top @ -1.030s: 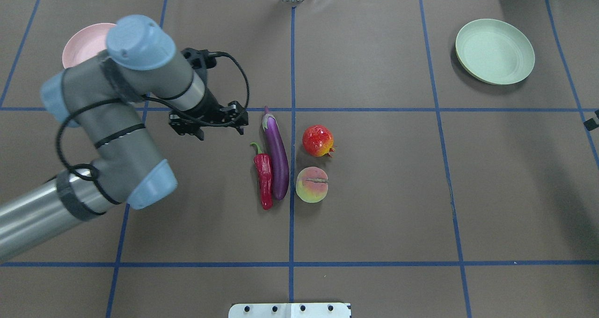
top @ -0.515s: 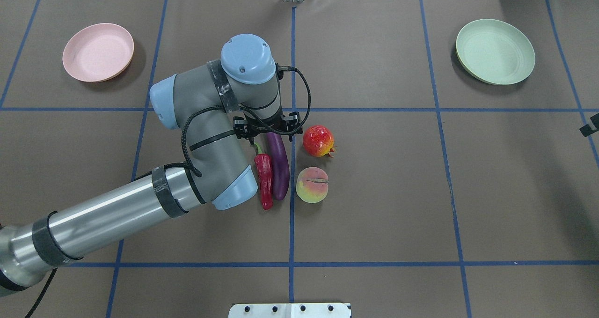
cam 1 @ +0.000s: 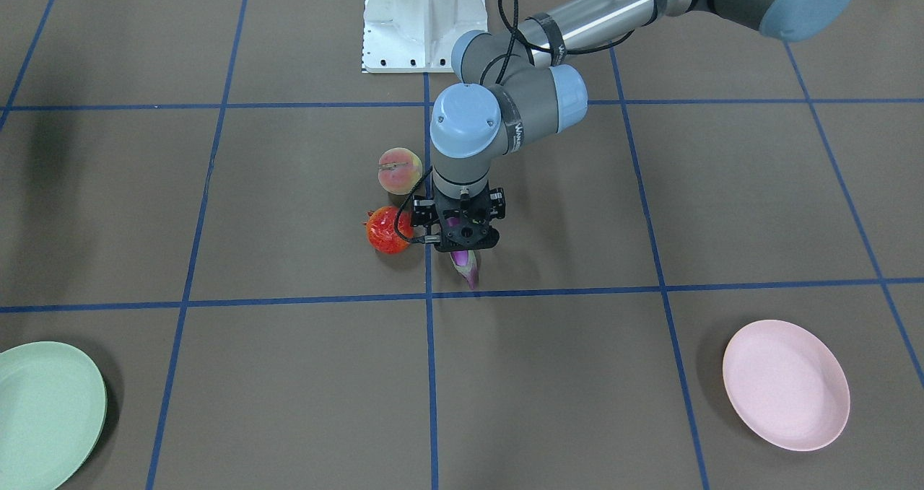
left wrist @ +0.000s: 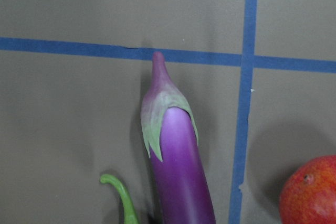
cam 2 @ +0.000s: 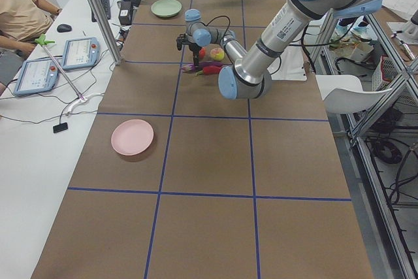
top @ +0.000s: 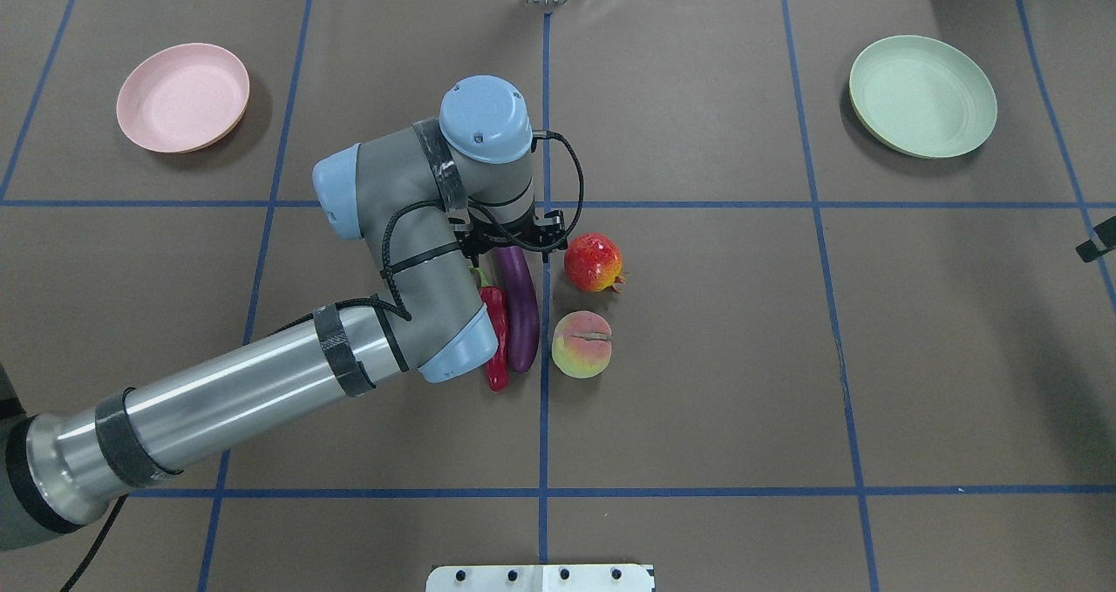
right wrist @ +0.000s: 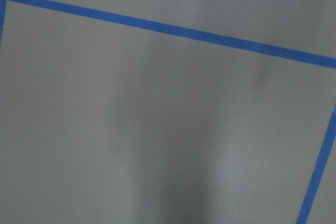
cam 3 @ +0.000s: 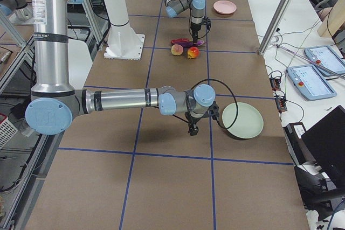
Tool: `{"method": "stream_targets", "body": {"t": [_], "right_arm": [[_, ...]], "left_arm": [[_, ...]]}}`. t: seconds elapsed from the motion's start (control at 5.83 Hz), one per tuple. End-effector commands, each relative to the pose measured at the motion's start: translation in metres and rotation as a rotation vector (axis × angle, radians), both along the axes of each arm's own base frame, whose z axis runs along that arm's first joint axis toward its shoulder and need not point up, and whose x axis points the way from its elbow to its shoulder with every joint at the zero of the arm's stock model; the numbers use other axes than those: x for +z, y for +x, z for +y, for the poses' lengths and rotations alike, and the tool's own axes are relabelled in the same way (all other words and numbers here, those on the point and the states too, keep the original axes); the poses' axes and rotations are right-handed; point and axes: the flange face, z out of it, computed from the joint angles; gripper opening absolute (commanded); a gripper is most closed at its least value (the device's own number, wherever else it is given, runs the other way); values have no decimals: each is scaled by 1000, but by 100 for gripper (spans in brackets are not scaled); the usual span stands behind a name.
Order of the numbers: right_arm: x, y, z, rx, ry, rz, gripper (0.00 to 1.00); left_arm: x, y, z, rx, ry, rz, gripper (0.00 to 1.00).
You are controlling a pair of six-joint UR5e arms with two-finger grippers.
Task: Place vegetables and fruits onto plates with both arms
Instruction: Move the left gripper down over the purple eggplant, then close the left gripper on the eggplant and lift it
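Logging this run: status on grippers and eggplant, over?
Left gripper low over eggplant stem end, jaws unclear. Right gripper far off, green plate end, state unclear. Eggplant flat on table. Chili alongside it, pomegranate close.

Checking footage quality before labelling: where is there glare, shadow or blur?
Left wrist view: eggplant sharp, soft shadow beside it. Overhead view: glare spots on the pomegranate. Right wrist view: only mat and tape, faint broad shadows.

Two round plates: one pink plate (top: 183,97) at the overhead view's upper left, one mint green plate (top: 922,95) at upper right. Two fruits at centre: one peach (top: 581,343), one pomegranate (top: 592,262). Two vegetables beside them: one purple eggplant (top: 521,313), one red chili pepper (top: 493,304). Two robot arms: left arm (top: 261,391), right arm (cam 3: 124,100).
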Motion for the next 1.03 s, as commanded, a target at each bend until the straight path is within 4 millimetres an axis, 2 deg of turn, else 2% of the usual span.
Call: {"method": "stream_targets", "body": {"t": [0.0,0.34,0.51,0.69,0.86], "right_arm": [[4,-2,1,-5,-8,2,100],[11,-3,1,-6,-22,4,100],[14,-4,-1,-8,-26,5,100],[15,-5,-2,-10,-28,5,100],[15,-5,-2,-10,-28,5,100]], "left_arm": [[8,8,-1,-1,9,9,86],[14,12,2,-1,-4,0,56],[13,13,3,-8,-18,-8,20],[4,9,5,-24,-35,10,0],[-29,-15,8,-48,-26,48,0]]}}
